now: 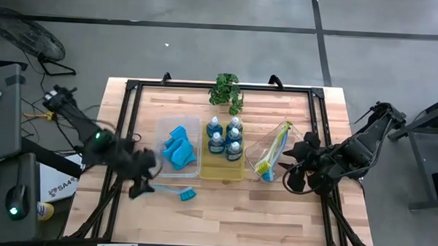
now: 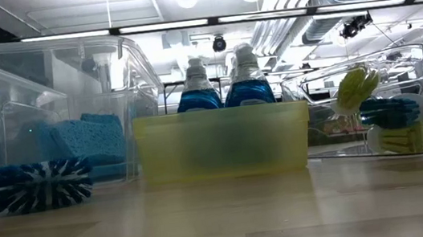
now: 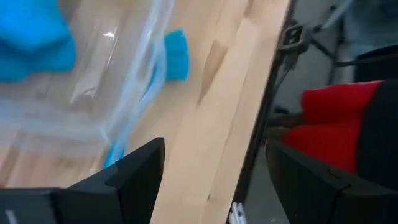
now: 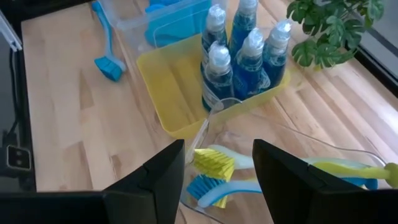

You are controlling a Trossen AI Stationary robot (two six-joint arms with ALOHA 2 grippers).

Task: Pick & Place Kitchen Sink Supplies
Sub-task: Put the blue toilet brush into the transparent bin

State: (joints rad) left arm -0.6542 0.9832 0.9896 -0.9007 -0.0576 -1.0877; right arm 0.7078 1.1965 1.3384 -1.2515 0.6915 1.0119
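A blue dish brush (image 1: 176,191) lies flat on the table in front of the clear tray (image 1: 162,128) that holds blue sponges (image 1: 178,149); its bristle head (image 2: 38,187) points right. My left gripper (image 1: 140,182) is open at the handle's left end; in the left wrist view (image 3: 215,144) the handle (image 3: 134,109) runs behind one finger. Several soap bottles (image 1: 224,135) stand in the yellow tray (image 1: 210,172). A yellow-green brush (image 4: 214,163) and a blue one (image 4: 202,186) lie in the tilted clear tray (image 1: 256,148). My right gripper (image 1: 294,169) hangs open above that tray (image 4: 218,144).
A small potted plant (image 1: 227,90) stands at the table's far edge behind the trays. The three trays fill the middle of the table. Bare wood lies along the near edge (image 1: 260,212). A black frame (image 1: 128,105) runs round the table's sides.
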